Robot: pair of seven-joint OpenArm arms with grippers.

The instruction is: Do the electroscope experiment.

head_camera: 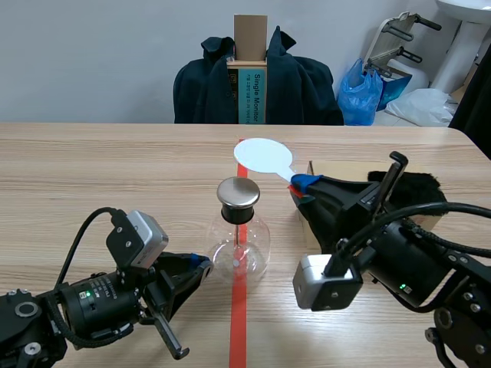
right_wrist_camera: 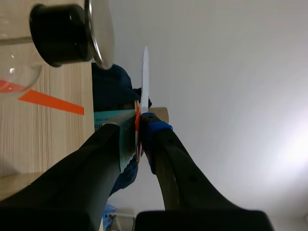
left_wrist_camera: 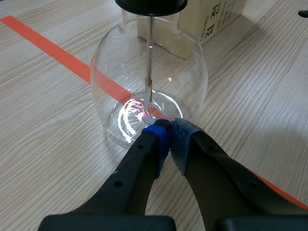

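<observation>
The electroscope, a clear glass flask [head_camera: 239, 249] with a round metal cap [head_camera: 238, 194], stands on the red tape line mid-table. A thin rod [left_wrist_camera: 150, 57] hangs inside the flask [left_wrist_camera: 115, 82]. My left gripper [head_camera: 201, 264] lies low at the flask's near left, shut on nothing, its tips [left_wrist_camera: 168, 127] against the glass base. My right gripper [head_camera: 303, 184] is raised to the flask's right, shut on the handle of a white round paddle [head_camera: 263, 156]. In the right wrist view the paddle [right_wrist_camera: 145, 72] stands edge-on ahead of the gripper [right_wrist_camera: 138, 122], close to the metal cap [right_wrist_camera: 98, 29].
A cardboard box [head_camera: 326, 170] and a black furry cloth [head_camera: 420, 188] lie on the table under the right arm. The box [left_wrist_camera: 211, 19] sits to the right of the flask. A chair draped with a dark jacket [head_camera: 257, 84] stands beyond the table's far edge.
</observation>
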